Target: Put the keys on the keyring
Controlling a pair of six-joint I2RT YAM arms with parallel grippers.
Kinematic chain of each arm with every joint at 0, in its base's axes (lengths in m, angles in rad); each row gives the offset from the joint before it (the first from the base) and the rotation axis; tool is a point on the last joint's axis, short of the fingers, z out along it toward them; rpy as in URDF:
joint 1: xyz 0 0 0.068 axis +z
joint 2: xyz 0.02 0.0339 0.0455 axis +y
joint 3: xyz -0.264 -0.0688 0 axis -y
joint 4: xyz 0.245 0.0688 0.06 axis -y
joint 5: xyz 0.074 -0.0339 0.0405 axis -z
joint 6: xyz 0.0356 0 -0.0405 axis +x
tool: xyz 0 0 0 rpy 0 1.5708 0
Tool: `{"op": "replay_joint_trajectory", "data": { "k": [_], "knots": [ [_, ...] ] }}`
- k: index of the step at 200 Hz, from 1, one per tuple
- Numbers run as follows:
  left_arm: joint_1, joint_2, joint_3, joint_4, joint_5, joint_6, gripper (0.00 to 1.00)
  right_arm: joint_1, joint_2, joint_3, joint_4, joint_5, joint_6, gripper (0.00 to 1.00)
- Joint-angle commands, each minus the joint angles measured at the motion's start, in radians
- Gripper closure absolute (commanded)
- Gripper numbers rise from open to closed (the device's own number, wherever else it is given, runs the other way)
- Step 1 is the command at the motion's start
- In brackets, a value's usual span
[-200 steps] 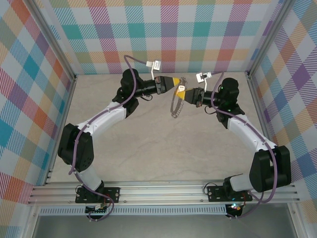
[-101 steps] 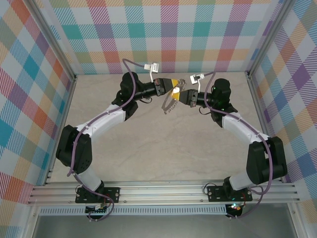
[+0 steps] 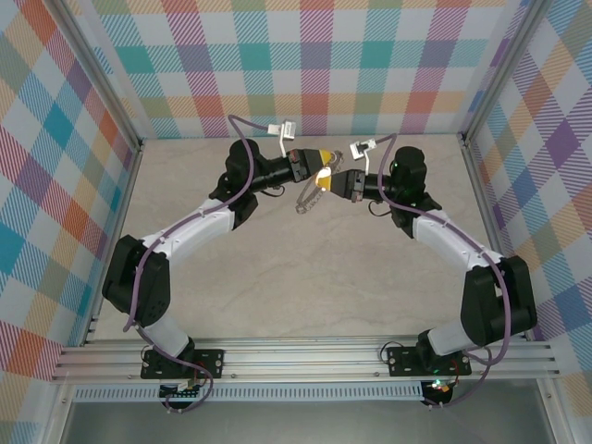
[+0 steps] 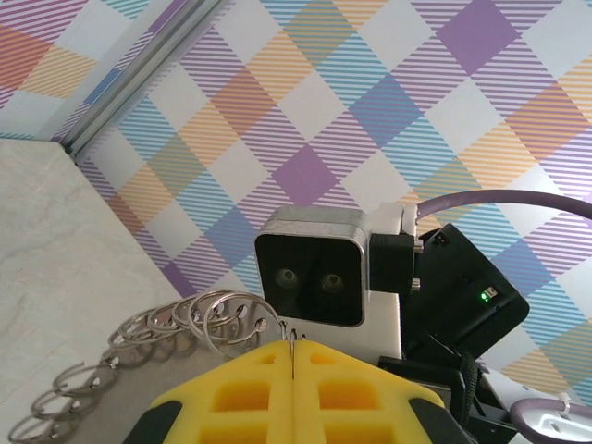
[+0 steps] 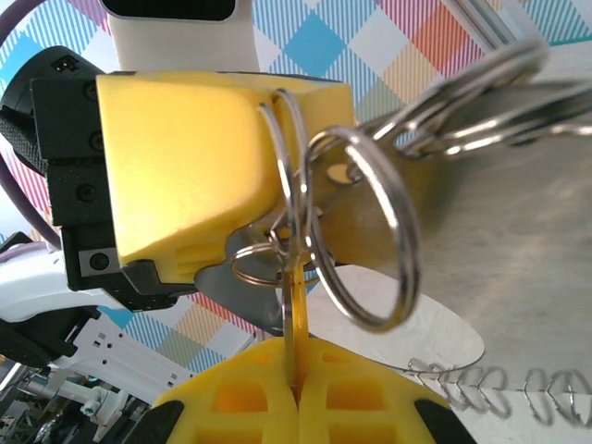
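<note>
Left gripper [image 3: 321, 157]: over the far middle of the bench [image 3: 305, 277], pointing right; jaws clamped on the keyring, with the yellow fingertips [image 4: 240, 393] pressed flat together
Right gripper [image 3: 326, 179]: pointing left, almost tip to tip with the left gripper and slightly nearer the arm bases; jaws clamped on the key
Keyring [image 3: 305, 198]: stiff flat metal loop with silver split rings along its edge; one end pinched at the left tip; the rest hangs below and to the left of both tips; I cannot tell whether its low end touches the bench
Key [image 5: 296, 319]: yellow-orange, seen edge-on as a thin strip rising from between the right fingertips; its top reaches a small ring [image 5: 252, 268] beside the left tip; I cannot tell whether it is threaded through
Large rings [image 5: 365, 231]: two loops overlap right in front of the left yellow fingers
Right wrist camera [image 4: 314, 277]: close behind the rings, facing the left tip
Walls [image 3: 277, 55]: plaid panels on three sides
</note>
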Motion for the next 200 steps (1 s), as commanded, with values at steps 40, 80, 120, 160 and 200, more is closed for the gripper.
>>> {"op": "replay_joint_trajectory", "data": {
  "k": [40, 80, 120, 160, 200],
  "knots": [
    [-0.014, -0.051, 0.001, 0.125, -0.043, -0.013, 1.0, -0.021, -0.121, -0.055, -0.15, 0.014, -0.05, 0.6],
    [-0.014, -0.051, -0.002, 0.126, -0.041, -0.007, 1.0, -0.076, -0.265, -0.101, -0.22, 0.071, -0.044, 0.51],
    [-0.016, -0.057, -0.012, 0.13, -0.052, -0.013, 1.0, -0.087, -0.359, -0.097, -0.222, 0.234, 0.001, 0.49],
    [-0.016, -0.081, -0.029, 0.109, -0.116, -0.032, 1.0, -0.087, -0.292, -0.06, -0.033, 0.279, 0.192, 0.54],
    [-0.016, -0.1, -0.053, 0.103, -0.199, -0.101, 1.0, -0.08, -0.223, -0.056, 0.143, 0.342, 0.343, 0.6]
  ]
}}
